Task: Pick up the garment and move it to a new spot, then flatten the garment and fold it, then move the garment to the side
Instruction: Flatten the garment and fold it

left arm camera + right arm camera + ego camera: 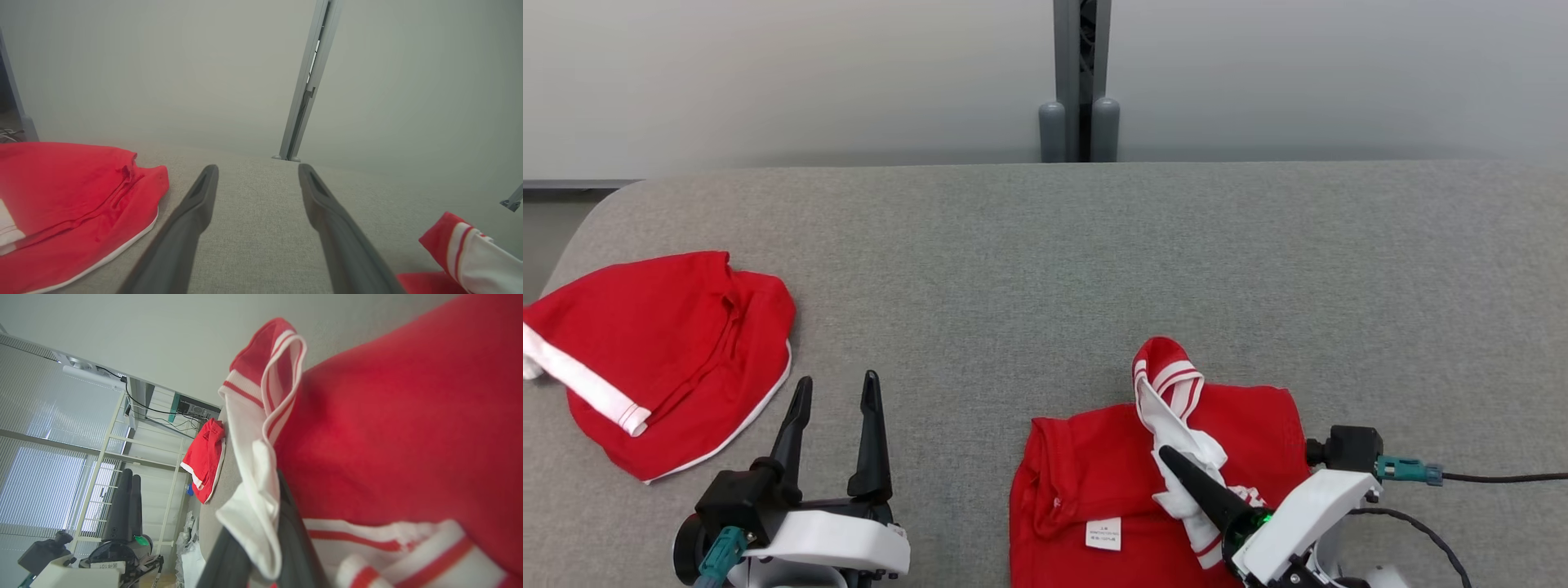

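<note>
A red garment (1094, 469) with white striped trim lies crumpled at the front right of the grey table (1045, 261); a white label shows on it. My right gripper (1168, 457) is shut on a white part of the garment, and a striped cuff (1168, 376) loops up beyond the fingertips. In the right wrist view the white cloth (253, 490) hangs pinched between the dark fingers (294, 535), with red cloth (408, 437) to the right. My left gripper (837, 390) stands open at the front left, holding nothing; its fingers (196, 204) frame bare table, and the cuff (461, 249) sits at the lower right.
A second red garment (662, 351) with a white hem lies at the table's left edge, also seen as red cloth (73, 196) in the left wrist view. A grey post (1081, 82) stands behind the table's far edge. A black cable (1503, 478) trails off at the right.
</note>
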